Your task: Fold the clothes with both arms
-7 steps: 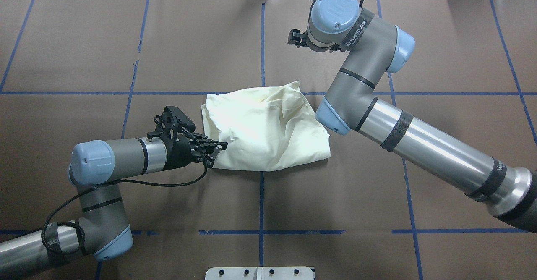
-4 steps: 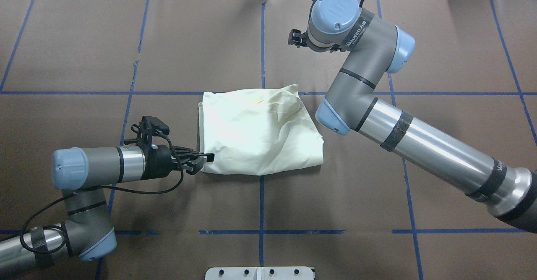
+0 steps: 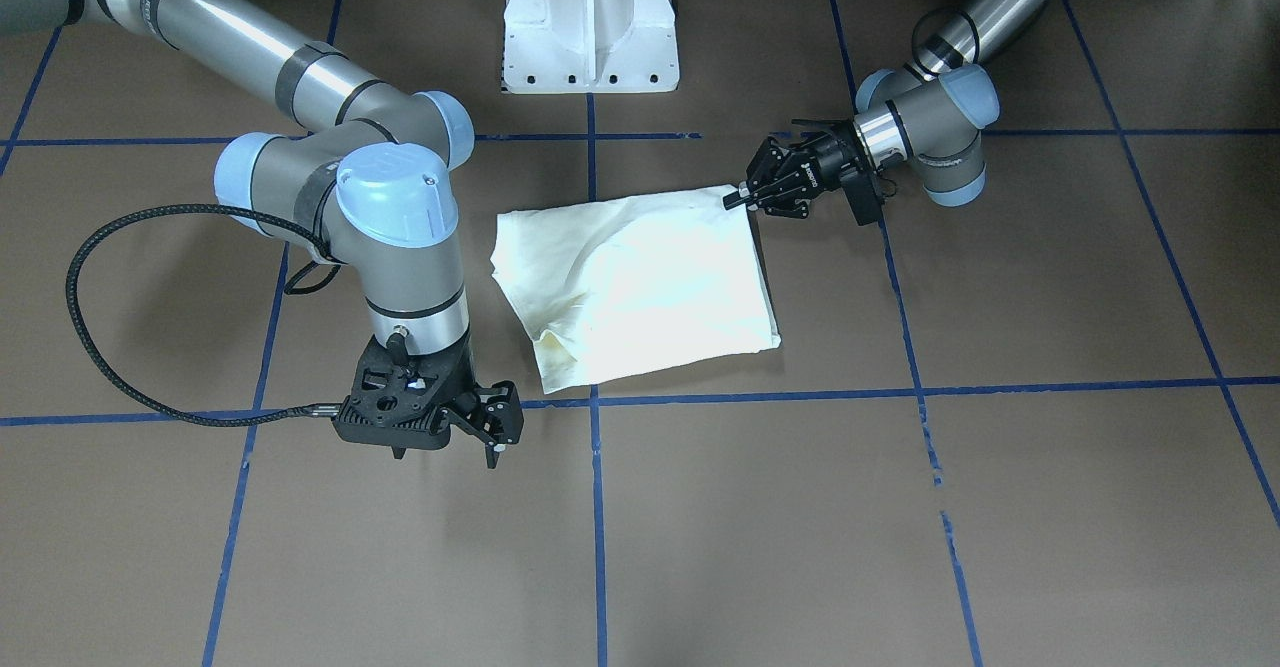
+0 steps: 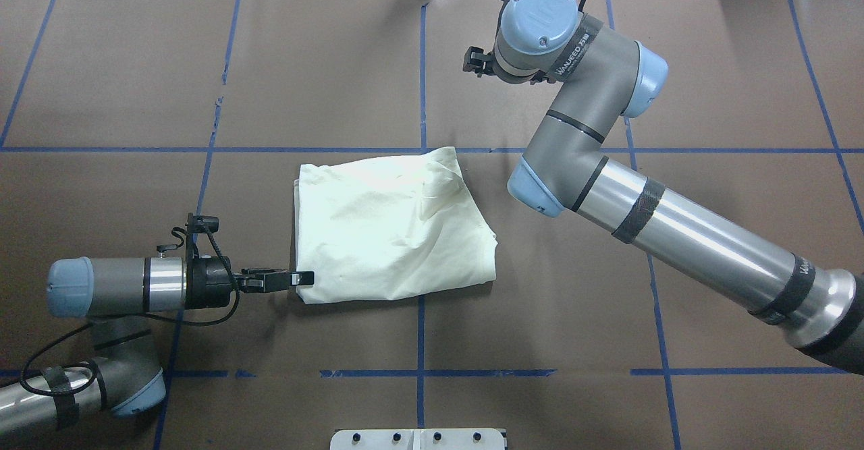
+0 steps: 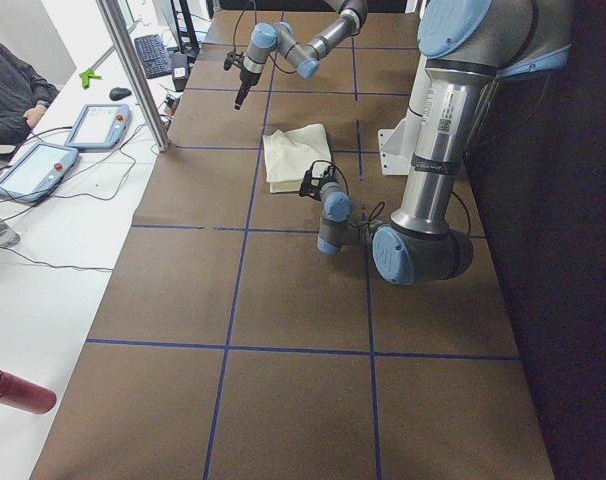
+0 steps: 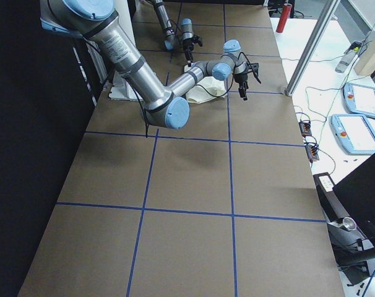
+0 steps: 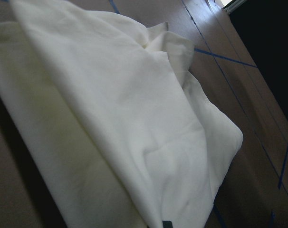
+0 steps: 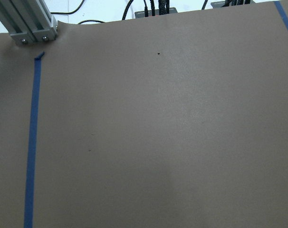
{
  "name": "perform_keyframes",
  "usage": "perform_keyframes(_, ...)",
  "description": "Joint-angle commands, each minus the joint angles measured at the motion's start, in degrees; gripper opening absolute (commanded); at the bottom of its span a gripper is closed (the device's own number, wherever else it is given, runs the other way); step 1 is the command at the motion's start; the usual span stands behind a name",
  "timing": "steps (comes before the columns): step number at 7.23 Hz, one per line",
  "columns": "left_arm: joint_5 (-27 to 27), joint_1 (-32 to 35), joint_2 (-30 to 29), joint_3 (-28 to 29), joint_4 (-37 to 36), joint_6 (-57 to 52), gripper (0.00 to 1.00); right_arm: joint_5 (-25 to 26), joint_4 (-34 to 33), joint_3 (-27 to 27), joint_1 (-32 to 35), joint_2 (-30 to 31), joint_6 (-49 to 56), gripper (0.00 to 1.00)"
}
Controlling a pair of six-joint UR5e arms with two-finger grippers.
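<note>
Pinching the near-left corner of the cream T-shirt (image 4: pixel 391 234) lying mid-table, the left gripper (image 4: pixel 304 278) is best pulling low and level to flatten it, while the right gripper (image 3: pixel 500 432), its fingers wide open, is hovering at the far side.

Left gripper (image 4: pixel 302 278) is lying level, pinching the shirt (image 4: pixel 391 227) corner. Right gripper (image 3: pixel 495 437) is pointing straight down, jaws wide open.

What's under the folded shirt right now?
Only the brown table cover shows around the cream shirt, and a blue tape line runs in under it. The left gripper pinches its near corner. Whatever lies beneath or between the layers is covered.
</note>
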State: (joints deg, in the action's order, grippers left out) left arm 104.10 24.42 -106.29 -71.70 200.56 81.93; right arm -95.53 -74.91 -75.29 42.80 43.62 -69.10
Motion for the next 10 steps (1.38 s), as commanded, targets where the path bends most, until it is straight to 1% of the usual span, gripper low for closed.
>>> perform_keyframes(1,0.1,0.0,-0.2,0.2,0.6,3.4,0.18,0.0,0.0,-0.7,0.0,0.6,-0.1,1.00)
perform_keyframes(2,0.2,0.2,-0.1,0.2,0.5,3.1,0.71,0.0,-0.1,-1.3,0.0,0.9,-0.1,1.00)
perform_keyframes(3,1.4,0.5,-0.2,0.2,0.1,3.0,1.00,0.0,0.0,-1.3,0.0,1.1,-0.1,1.00)
perform_keyframes(5,7.4,4.8,0.0,-0.3,-0.2,3.1,1.00,0.0,-0.1,-1.4,0.0,1.2,-0.1,1.00)
perform_keyframes(7,11.0,7.9,0.2,-0.6,-1.6,3.3,1.00,0.0,-0.1,-1.4,0.0,1.2,-0.1,1.00)
perform_keyframes(8,12.2,8.7,0.3,-4.3,-7.4,3.5,1.00,0.0,0.0,-1.4,0.0,1.2,-0.1,1.00)
perform_keyframes(9,12.9,9.3,0.4,-10.9,-18.6,3.5,1.00,0.0,-0.1,-1.4,0.0,1.2,-0.1,1.00)
perform_keyframes(10,13.4,9.9,0.4,-19.3,-33.8,3.5,1.00,0.0,-0.1,-1.4,0.0,1.2,-0.1,1.00)
